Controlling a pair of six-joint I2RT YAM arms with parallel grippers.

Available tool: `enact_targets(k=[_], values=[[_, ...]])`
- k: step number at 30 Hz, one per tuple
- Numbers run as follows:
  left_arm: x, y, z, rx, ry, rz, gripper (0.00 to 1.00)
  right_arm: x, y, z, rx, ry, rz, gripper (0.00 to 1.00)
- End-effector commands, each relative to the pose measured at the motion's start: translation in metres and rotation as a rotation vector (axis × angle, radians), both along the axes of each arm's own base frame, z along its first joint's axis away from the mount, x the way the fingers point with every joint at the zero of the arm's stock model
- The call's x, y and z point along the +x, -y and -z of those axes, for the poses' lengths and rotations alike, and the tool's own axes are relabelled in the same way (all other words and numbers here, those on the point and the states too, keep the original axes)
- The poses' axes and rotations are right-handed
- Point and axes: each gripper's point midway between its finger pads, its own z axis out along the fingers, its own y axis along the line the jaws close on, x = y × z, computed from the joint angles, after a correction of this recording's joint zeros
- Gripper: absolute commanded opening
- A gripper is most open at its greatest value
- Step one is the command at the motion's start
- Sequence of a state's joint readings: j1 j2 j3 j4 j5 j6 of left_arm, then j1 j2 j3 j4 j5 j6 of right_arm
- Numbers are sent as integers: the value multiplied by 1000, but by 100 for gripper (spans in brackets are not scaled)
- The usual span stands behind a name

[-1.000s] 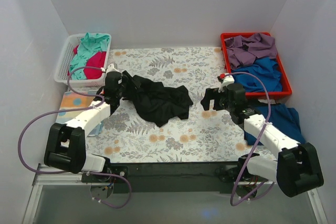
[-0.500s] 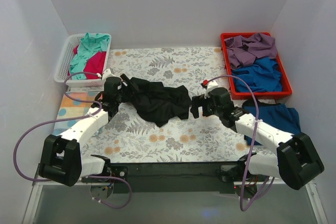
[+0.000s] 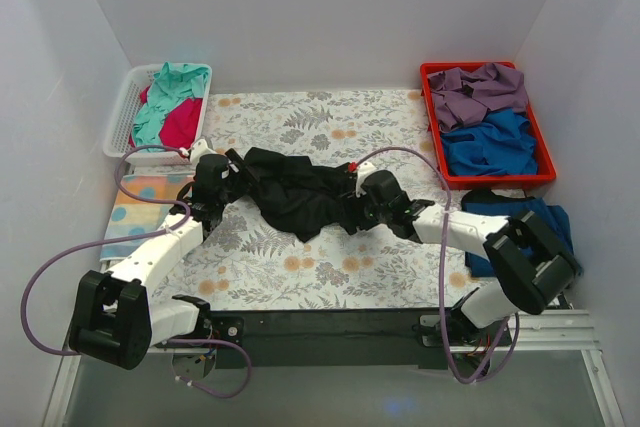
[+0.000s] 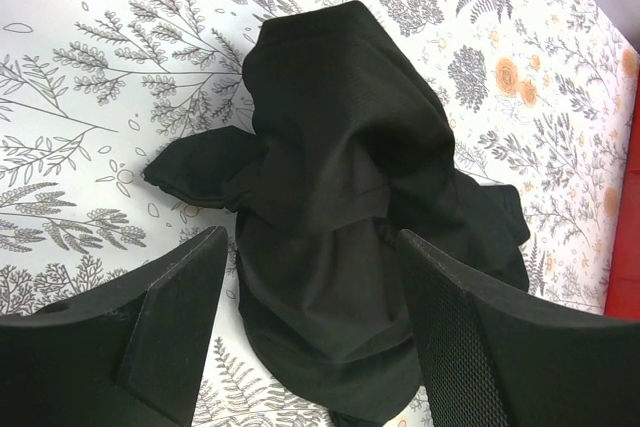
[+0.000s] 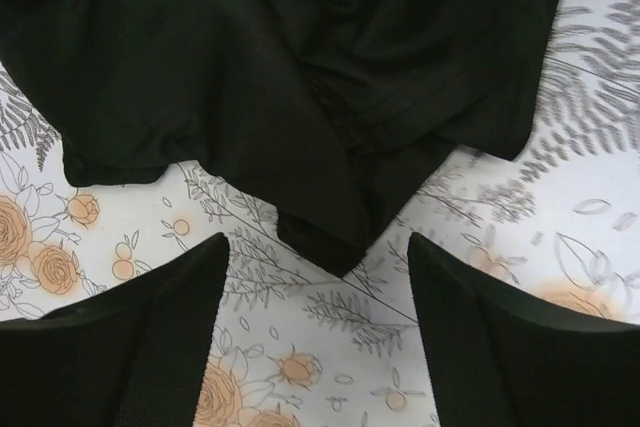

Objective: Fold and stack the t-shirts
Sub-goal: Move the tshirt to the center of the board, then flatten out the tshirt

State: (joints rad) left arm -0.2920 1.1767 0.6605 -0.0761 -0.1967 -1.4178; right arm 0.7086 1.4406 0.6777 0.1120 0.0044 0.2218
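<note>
The left gripper [image 3: 236,171] stands with its jaws spread wide over the left end of the black shirt [image 3: 300,192]. Its wrist view shows cloth below the gap, but nothing is pinched. The right gripper [image 3: 357,199] is also spread, low over the sheet [image 3: 300,282] at the right end of the shirt. There a pointed corner of the hem lies just between its two fingers, and it does not grip it yet. The shirt lies crumpled in the middle of the sheet, bunched into folds, with one sleeve sticking out to the side. I judge that the step in hand is to take this shirt at both ends so that it can be pulled flat; the folding itself is not begun. The next move calls for each gripper to go down onto an edge and close on one layer only: the right one on the hem corner before it, the left one on the sleeve or shoulder. The cloth is soft and doubled, so a grip can easily catch two layers, and then the shirt will not open. Other shirts wait in the white basket [image 3: 118,127] and the red bin [image 3: 510,181], and a blue one [image 3: 550,222] lies near the bin.
</note>
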Motion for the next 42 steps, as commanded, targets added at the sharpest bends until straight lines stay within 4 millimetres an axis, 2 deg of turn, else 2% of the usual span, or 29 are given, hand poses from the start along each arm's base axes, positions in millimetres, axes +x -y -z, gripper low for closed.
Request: enact_targets(k=[1,2,4,5,6,7,10,13,16,17,18,19,20,23,26,29,35,38,42], values=[[-4,-8,-3,22,6,-36,67,22,-30,-13,26,54,17,67],[-4,-8,-2,23,5,-36,67,23,-30,-6,13,42,20,64],[-4,-10,-3,29,6,-44,67,26,-34,-5,13,39,29,59],[-5,-11,-2,36,1,-49,67,27,-33,-4,7,41,37,49],[-5,-12,-3,37,3,-51,67,28,-33,-5,6,47,43,43],[-5,-12,-2,39,2,-54,67,28,-31,-6,3,51,51,29],[-5,-12,-3,35,3,-54,67,31,-24,-15,1,85,84,2],[-6,-12,-2,36,1,-54,67,34,-11,-33,-18,132,127,1],[-7,-13,-4,39,6,-51,67,37,12,-66,-50,211,199,1],[-7,-11,-5,34,6,-42,67,40,24,-93,-43,286,241,1],[-8,-10,-6,29,8,-39,65,41,31,-107,-40,321,259,1],[-9,-8,-4,24,4,-28,64,41,37,-135,-2,384,285,1],[-9,-4,-2,21,-4,-13,62,41,50,-144,-25,409,327,1],[-14,3,18,30,-61,15,56,40,67,-183,-2,497,374,1],[-25,13,43,16,-120,50,49,38,73,-202,9,532,391,1],[-37,30,61,14,-160,115,42,40,77,-198,-18,528,406,1],[-55,60,97,26,-258,207,39,39,77,-174,-35,474,423,1],[-54,76,99,11,-266,239,40,37,78,-165,-38,457,422,1],[-49,84,106,35,-282,252,45,35,80,-159,-41,447,423,1]])
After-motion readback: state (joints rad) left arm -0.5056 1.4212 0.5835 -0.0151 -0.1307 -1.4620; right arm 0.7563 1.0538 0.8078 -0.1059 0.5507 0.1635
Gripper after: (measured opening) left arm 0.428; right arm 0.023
